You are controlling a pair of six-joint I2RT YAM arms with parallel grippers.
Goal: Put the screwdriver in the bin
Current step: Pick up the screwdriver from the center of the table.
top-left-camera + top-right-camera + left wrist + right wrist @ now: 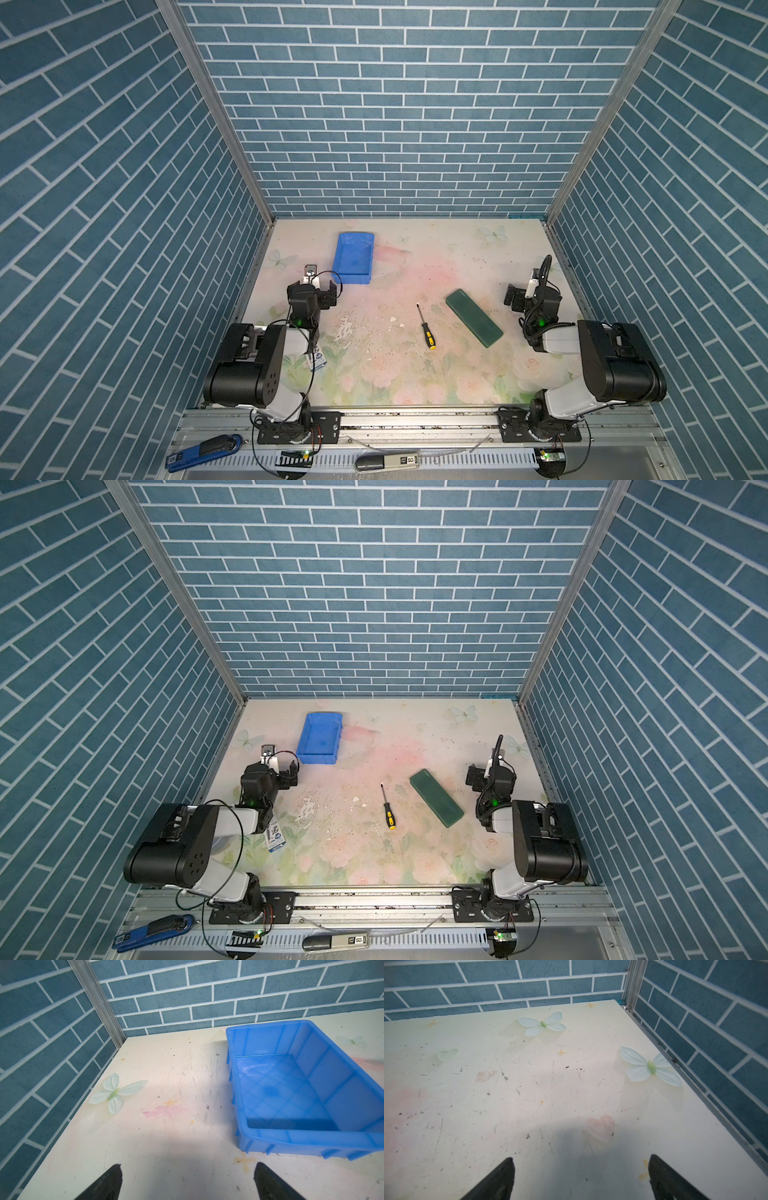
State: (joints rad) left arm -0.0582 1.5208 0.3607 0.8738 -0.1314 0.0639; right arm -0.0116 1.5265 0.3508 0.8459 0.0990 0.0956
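The screwdriver (427, 331) (389, 811), with a black-and-yellow handle and a thin dark shaft, lies on the table's middle, its tip pointing to the back. The bin (353, 259) (320, 737) (291, 1088), a shallow bright blue tray, stands empty at the back left. My left gripper (312, 289) (272, 772) (188, 1165) hovers open just in front of and to the left of the bin, with nothing between its fingers. My right gripper (534, 295) (492, 777) (581, 1158) is open and empty near the right wall, far from the screwdriver.
A long dark green block (473, 318) (436, 798) lies slanted just right of the screwdriver. A blue-and-black utility knife (203, 451) and a grey tool (386, 461) rest on the front rail, off the table. Brick-patterned walls close in three sides.
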